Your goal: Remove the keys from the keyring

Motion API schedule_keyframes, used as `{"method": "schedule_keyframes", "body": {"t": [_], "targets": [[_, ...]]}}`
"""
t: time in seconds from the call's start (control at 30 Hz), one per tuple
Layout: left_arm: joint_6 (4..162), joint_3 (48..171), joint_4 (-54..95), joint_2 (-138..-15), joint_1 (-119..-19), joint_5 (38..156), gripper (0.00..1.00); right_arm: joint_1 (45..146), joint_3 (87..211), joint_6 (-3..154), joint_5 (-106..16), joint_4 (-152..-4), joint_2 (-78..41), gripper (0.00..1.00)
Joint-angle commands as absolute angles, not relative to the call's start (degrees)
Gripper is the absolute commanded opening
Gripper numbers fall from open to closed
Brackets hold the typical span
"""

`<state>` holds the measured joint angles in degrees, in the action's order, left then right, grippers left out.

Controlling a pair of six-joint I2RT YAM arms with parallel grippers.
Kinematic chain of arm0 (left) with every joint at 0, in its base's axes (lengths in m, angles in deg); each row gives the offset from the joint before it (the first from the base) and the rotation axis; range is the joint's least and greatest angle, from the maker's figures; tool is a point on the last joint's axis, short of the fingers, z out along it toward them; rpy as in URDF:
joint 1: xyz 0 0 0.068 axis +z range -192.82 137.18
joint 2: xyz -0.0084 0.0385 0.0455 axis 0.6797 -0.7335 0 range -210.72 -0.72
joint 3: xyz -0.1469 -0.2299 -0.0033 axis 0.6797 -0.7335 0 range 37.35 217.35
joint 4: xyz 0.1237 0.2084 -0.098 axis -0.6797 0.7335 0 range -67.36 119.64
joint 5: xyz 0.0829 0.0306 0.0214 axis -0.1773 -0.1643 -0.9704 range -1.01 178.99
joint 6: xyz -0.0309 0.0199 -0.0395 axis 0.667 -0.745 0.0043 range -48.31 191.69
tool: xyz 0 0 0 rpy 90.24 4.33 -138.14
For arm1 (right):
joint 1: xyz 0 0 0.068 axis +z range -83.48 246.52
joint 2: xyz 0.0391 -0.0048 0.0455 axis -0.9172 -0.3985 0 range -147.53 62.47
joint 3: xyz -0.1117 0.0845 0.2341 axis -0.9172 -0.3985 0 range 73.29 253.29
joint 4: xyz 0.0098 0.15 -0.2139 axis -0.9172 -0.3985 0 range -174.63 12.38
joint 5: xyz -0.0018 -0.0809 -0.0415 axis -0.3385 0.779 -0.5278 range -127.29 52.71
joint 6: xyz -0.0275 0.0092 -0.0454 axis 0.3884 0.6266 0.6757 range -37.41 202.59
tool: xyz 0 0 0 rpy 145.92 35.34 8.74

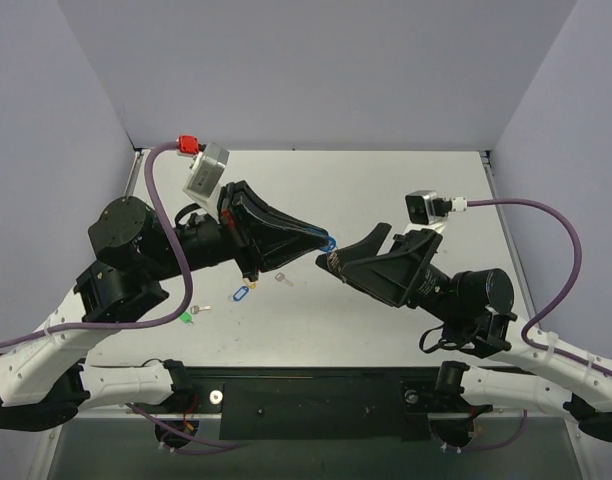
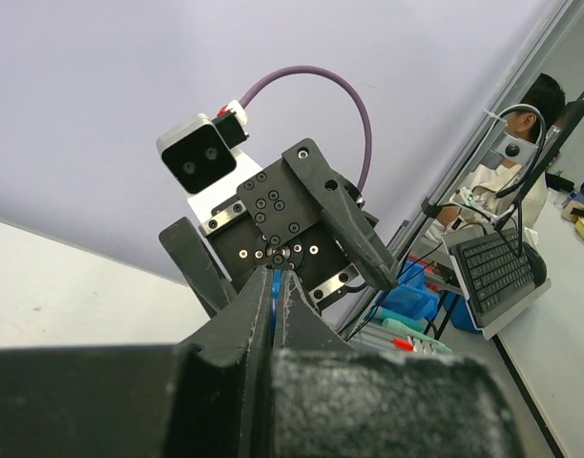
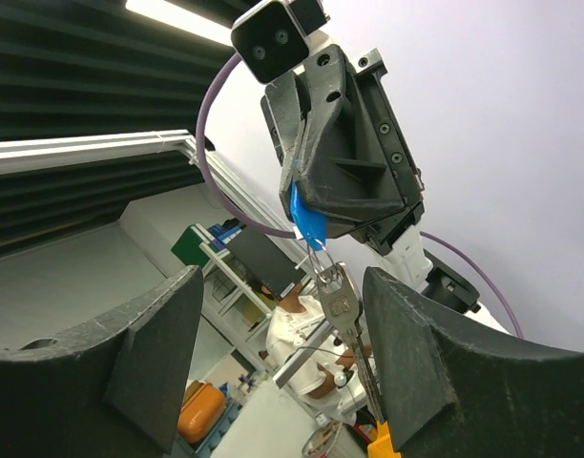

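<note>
My left gripper [image 1: 324, 240] is shut on a blue plastic tag [image 3: 308, 221], held above the table. Its closed fingertips [image 2: 259, 296] show the blue sliver [image 2: 273, 286] between them. A thin wire keyring [image 3: 321, 259] hangs from the tag with silvery keys [image 3: 339, 307] on it. My right gripper [image 3: 281, 286] is open, its fingers on either side of the hanging keys, the keys close to the right finger [image 3: 416, 334]. In the top view the right gripper [image 1: 348, 248] faces the left one tip to tip.
On the table lie a blue-tagged key [image 1: 241, 293], a green-tagged key [image 1: 190, 317] and a small loose key [image 1: 282, 278], below the left arm. Grey walls enclose the table [image 1: 386, 180] on three sides.
</note>
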<state>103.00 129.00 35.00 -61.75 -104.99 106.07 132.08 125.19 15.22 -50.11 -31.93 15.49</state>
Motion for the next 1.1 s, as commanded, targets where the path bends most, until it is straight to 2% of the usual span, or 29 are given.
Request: {"method": "schedule_keyframes", "body": {"t": [0.0, 0.2, 1.07], "targets": [[103.2, 128.5, 31.6, -60.1, -105.2, 104.8, 0.00, 132.7, 127.0, 16.6, -49.1, -26.6, 16.7, 0.62], [103.2, 127.1, 30.6, -59.0, -105.2, 104.2, 0.00, 133.0, 127.0, 16.9, -48.5, -27.5, 16.6, 0.57], [102.8, 124.2, 30.6, -56.4, -105.2, 100.9, 0.00, 135.5, 129.0, 20.5, -46.1, -33.7, 15.9, 0.25]]}}
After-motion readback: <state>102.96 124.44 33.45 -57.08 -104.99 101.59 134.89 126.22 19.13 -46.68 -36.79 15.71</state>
